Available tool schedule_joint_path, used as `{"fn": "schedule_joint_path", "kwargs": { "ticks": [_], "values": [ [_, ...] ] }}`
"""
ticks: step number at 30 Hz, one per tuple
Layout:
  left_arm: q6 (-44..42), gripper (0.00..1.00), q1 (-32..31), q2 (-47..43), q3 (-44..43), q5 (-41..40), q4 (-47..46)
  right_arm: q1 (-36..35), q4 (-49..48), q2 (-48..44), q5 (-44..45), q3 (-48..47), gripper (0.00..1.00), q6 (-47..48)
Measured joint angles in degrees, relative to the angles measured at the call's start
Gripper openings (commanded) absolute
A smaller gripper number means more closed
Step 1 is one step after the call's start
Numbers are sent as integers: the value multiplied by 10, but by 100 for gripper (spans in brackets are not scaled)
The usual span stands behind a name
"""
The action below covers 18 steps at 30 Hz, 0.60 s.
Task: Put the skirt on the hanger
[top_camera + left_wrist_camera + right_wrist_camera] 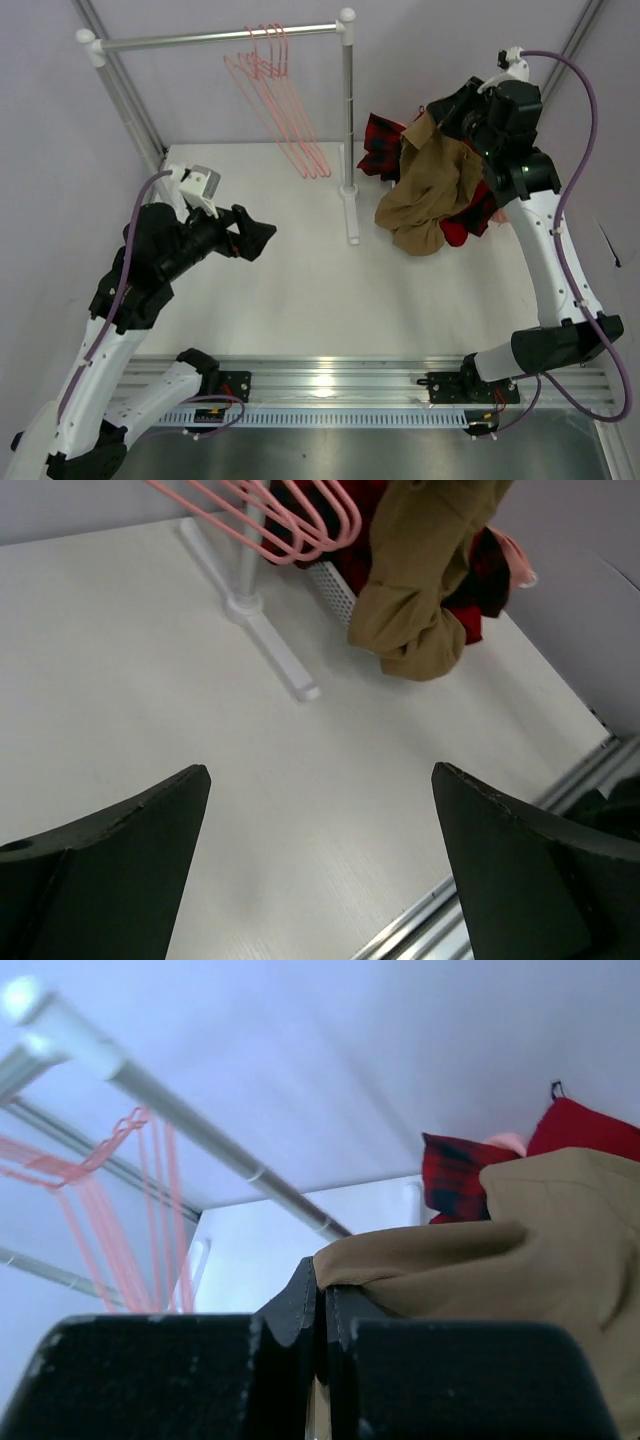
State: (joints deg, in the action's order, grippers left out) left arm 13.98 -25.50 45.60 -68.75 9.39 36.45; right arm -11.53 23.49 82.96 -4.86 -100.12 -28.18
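The tan skirt [430, 190] hangs in a bunched fold at the back right, its lower end hanging free in front of a pile of clothes. My right gripper [441, 118] is shut on the skirt's top edge. In the right wrist view the fingertips [322, 1278] pinch the tan cloth [500, 1260] between them. Several thin pink hangers [285, 95] hang from the rack's rod, left of the skirt; they also show as pink hangers [290, 520] and hangers [120, 1190]. My left gripper [262, 235] hovers open over the table's left half, with only bare table between its fingers [320, 770].
The white rack's rod [220, 38], post [347, 120] and foot [352, 215] stand between the arms. Behind the skirt lie a red-and-black plaid cloth [382, 145] and a red garment [455, 232]. The table's metal rail [330, 385] runs along the near edge.
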Motion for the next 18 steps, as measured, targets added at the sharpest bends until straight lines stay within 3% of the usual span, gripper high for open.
{"fn": "schedule_joint_path", "kwargs": {
  "ticks": [7, 13, 18],
  "values": [
    [14, 100, -56, -15, 9, 64, -64, -142, 76, -18, 60, -127, 0, 34],
    [25, 99, -63, -26, 1, 95, -118, -256, 143, -17, 97, -245, 0, 61],
    [24, 100, -63, -24, -4, 103, -132, -349, 159, -34, 149, -245, 0, 84]
  ]
}}
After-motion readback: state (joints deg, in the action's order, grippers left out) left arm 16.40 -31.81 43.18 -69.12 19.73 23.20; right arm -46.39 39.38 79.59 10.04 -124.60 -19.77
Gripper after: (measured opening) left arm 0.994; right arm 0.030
